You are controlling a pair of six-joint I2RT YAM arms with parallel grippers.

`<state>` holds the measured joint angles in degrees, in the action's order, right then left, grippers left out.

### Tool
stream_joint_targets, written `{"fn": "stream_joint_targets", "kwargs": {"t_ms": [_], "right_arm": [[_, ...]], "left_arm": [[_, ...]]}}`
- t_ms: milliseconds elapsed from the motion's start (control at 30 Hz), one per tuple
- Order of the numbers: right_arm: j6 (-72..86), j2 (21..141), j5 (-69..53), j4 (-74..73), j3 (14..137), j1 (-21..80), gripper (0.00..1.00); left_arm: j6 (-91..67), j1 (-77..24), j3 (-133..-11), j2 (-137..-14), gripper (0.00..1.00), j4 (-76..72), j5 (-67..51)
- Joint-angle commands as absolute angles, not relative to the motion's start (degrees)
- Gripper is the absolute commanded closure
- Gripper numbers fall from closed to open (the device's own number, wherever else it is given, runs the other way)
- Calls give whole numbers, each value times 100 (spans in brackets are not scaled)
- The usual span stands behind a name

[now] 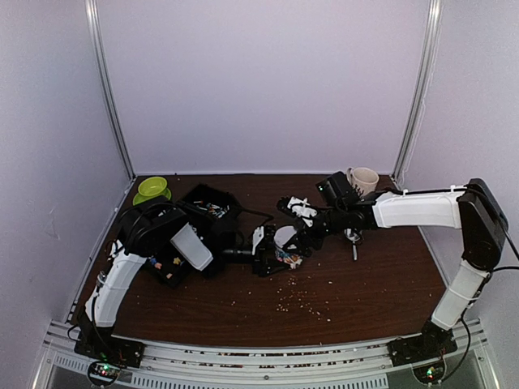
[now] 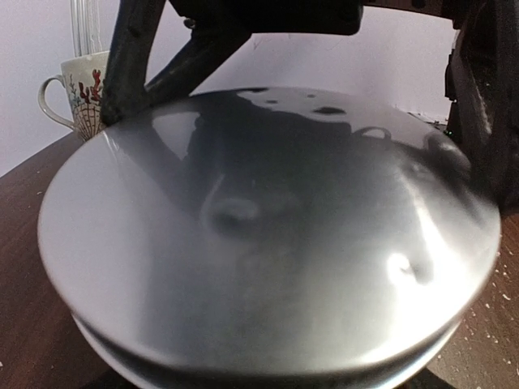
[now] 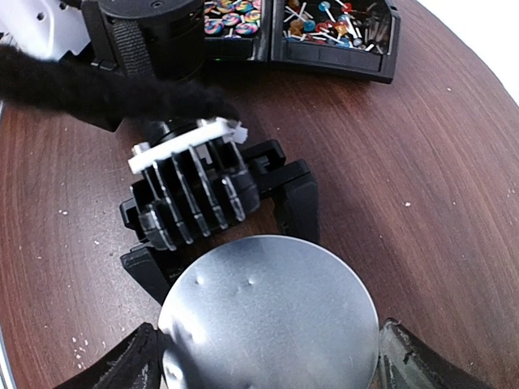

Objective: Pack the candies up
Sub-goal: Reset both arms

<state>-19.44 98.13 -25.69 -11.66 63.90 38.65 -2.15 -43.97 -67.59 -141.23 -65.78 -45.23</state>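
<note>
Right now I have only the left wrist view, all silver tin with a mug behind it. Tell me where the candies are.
Observer: The candies lie in a black tray at the left of the table.
Operator: Give me my own fingers.
Observer: The left gripper holds the round metal tin, opposite the right gripper.
Operator: Name anything else out there.
Observer: A green bowl stands in the far left corner.

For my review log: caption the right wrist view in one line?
Round metal tin gripped by right end effector, left end effector opposite, candies in black tray behind.
</note>
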Motion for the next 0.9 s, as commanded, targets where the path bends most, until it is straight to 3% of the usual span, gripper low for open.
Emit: {"fn": "stream_joint_targets", "kwargs": {"t_ms": [0,867], "right_arm": [[-750,9731,-1481,-1002,6035,3806,18],[-133,9738,-1302,-678,5855,4025,17]], "left_arm": [[-311,-4447,-6540,-14218,28,-6001,-3675],[-300,-4447,-6466,-14201,25,-6091,-3659]]}}
